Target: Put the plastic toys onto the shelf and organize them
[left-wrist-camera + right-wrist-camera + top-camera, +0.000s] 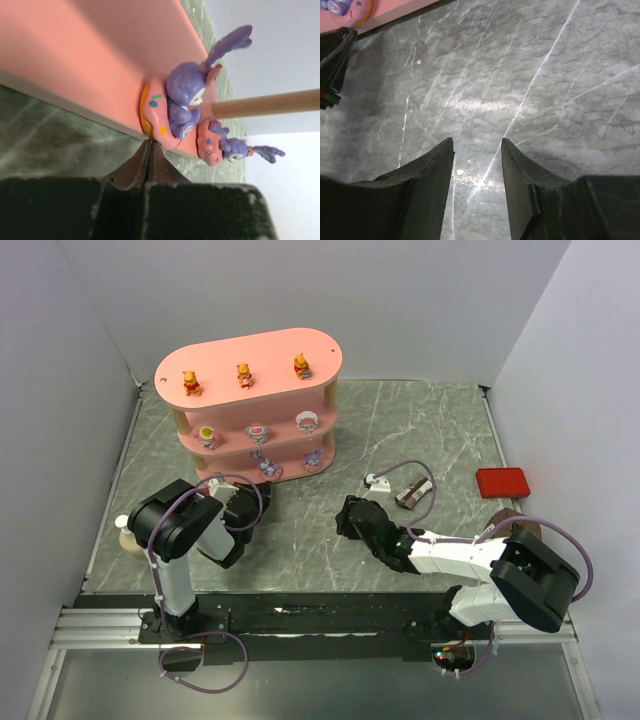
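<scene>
Tidying the lowest tier looks like the step in hand. The shelf (270,355) carries three bears (243,373) on top and three round toys (258,431) on the middle tier. The left gripper (151,150) has its jaws pressed fully together, holding nothing, with its tip at the bottom tier's edge just below a purple toy (185,100). A second purple toy (225,145) sits farther along. There is no third there. The right gripper (477,142) hangs part open and empty over the bare table (545,75). Next, I judge, comes a gentle nudge to square the toy without tipping it.
</scene>
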Tool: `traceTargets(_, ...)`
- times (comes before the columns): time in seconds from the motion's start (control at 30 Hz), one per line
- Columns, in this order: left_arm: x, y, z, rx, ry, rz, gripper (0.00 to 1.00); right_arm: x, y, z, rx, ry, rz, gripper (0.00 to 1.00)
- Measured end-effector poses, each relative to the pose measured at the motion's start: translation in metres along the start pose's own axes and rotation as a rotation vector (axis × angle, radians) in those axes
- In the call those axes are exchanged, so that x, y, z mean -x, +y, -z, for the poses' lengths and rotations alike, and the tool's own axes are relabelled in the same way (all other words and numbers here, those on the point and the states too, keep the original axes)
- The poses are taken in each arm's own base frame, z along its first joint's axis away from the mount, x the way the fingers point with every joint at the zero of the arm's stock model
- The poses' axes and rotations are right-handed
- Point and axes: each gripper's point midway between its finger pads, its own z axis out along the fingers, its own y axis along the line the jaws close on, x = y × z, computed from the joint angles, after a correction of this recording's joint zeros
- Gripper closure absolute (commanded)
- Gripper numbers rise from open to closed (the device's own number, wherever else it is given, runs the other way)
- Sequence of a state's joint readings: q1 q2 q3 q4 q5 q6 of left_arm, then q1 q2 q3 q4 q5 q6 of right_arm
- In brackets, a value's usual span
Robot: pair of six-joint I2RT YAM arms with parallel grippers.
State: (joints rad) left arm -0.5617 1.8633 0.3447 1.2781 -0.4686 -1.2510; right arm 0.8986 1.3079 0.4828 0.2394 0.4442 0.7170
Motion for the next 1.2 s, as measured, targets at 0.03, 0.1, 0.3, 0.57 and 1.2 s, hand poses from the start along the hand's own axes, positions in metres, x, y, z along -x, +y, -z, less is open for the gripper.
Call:
traceTargets(0.03, 0.002, 0.001, -0.001, 0.002, -0.005, 0.002, 0.99, -0.001, 0.0, 0.0, -0.002, 0.002, 0.001, 0.5)
traceTargets(0.1, 0.005, 0.002, -0.002, 0.006, -0.011, 0.003, 0.99, -0.002, -0.001, -0.001, -0.005, 0.006, 0.004, 0.5)
traceTargets(0.3, 0.015, 0.007, -0.004, 0.02, -0.033, 0.011, 0.99, -0.006, -0.004, -0.003, -0.015, 0.017, 0.011, 0.5)
traceTargets(0.57, 0.026, 0.01, -0.007, 0.022, -0.044, 0.041, 0.99, -0.011, -0.007, -0.006, -0.028, 0.028, 0.019, 0.5)
traceTargets(1.2, 0.033, 0.004, -0.015, 0.009, -0.056, 0.058, 0.99, -0.01, -0.01, -0.008, -0.038, 0.03, 0.017, 0.51)
